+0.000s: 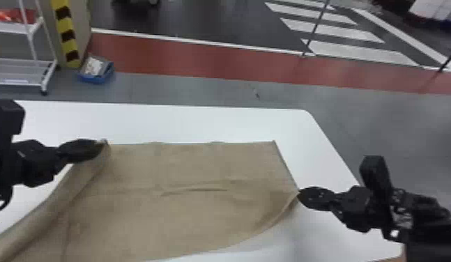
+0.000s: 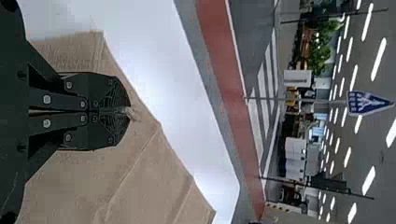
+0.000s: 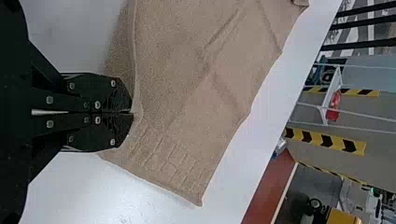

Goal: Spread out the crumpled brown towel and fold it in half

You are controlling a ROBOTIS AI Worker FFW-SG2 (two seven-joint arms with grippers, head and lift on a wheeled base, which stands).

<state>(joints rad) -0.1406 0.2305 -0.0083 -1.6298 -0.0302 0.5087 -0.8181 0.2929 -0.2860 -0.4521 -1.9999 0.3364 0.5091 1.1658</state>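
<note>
Head view: my black left fingers [image 1: 83, 149] and black right fingers [image 1: 313, 198] pinch the brown cloth towel [image 1: 186, 181] on the white table [image 1: 200, 122]; uneven pulling could skew it or slip an edge free.

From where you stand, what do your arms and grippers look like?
My left arm and right arm are black and blocky. The left gripper and right gripper are black too, each with two flat fingers tapering at the tips and dotted with silvery screw heads.

In the right wrist view, the end effector [image 1: 299, 194] pinches the brown towel [image 3: 201, 84] between 2 fingers [image 3: 103, 88].
</note>
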